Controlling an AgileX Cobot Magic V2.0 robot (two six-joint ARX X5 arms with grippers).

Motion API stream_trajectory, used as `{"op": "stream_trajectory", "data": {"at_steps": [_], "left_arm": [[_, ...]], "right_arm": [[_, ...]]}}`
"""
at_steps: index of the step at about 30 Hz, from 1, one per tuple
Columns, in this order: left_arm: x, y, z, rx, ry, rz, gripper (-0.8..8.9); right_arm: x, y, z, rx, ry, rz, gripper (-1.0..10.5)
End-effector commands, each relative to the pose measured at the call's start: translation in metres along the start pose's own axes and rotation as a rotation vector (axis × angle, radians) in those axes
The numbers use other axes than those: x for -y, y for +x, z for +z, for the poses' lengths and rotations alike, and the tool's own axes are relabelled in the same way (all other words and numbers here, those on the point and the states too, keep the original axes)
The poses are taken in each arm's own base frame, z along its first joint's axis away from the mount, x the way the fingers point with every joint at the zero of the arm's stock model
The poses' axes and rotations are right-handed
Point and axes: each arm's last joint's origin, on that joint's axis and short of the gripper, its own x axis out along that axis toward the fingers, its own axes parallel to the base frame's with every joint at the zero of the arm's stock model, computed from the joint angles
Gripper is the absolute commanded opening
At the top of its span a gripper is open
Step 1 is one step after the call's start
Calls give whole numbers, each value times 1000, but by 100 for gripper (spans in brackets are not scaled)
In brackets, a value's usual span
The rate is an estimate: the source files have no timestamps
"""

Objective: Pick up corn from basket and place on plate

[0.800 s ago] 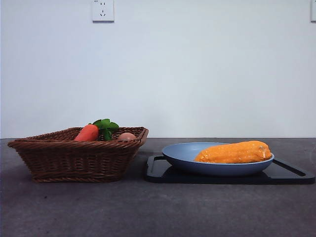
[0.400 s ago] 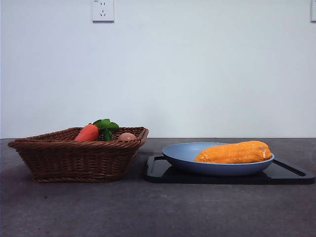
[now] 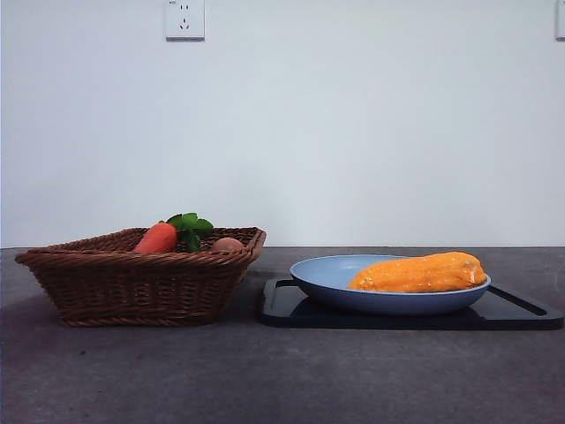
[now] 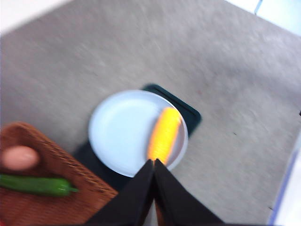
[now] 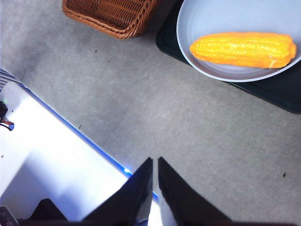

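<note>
1. Left gripper [image 4: 154, 162]: its two black jaws are pressed together, with nothing between them. It hangs high above the table, over the near rim of the plate, and the wrist picture is blurred.
2. Right gripper [image 5: 154, 160]: its jaws are likewise drawn together and hold nothing. It hangs over bare grey tabletop [image 5: 155, 108] near the table's edge, well apart from both plate and basket. Neither arm shows in the front view.
3. Corn [image 3: 418, 272]: the orange-yellow cob lies on its side in the plate, along the side away from the basket, its bumpy kernels plain in the right wrist view [image 5: 243, 49]. It rests free of both grippers.
4. Plate [image 3: 328, 275]: round, shallow and light blue, it sits on a flat black tray [image 3: 281, 305], which shows beyond the plate's rim on both sides.
5. Basket [image 3: 132, 287]: the brown woven wicker basket stands just beside the tray, apart from it, on the same grey table.
6. Basket contents: a red-orange carrot [image 3: 156, 238] with green leaves [image 3: 190, 228] rises above the braided rim, and a small tan egg-like ball [image 3: 228, 244] lies beside it. The left wrist view also shows a long green pepper [image 4: 37, 185] lying in the basket.
7. Background: a white wall with a socket [image 3: 184, 18] high up.
</note>
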Motion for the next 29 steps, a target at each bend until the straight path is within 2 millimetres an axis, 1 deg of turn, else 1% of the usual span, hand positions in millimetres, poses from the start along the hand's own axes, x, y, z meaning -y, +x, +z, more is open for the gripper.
{"op": "stream_trajectory", "data": {"at_steps": [1,4,7,9,11,13,15,18,23,29], "left_arm": [[-10,-33,8,112,64,86,4],[-23,-68,4,239,55,215,4],[-31,-99,-11,343,55,360,4],[-34,-113,-24,397,60,443,4],[-35,-123,-42,453,70,537,4],[-35,-129,-61,498,82,615,4],[-34,-129,-82,530,92,677,4],[-31,-123,-115,543,94,734,4],[-30,-100,-170,514,63,767,4],[-27,-73,-227,478,-5,756,4]], "right_arm": [[-2,-3,4,16,-25,4,2],[-2,-3,4,17,-25,4,2],[-2,-3,4,16,-25,4,2],[-2,-3,4,16,-25,4,2],[-2,-3,4,16,-25,4,2],[-2,-3,4,16,-25,4,2],[-2,-3,4,16,-25,4,2],[-2,-3,4,17,-25,3,2],[-2,-3,4,16,-25,4,2],[-2,-3,4,16,-25,4,2]]}}
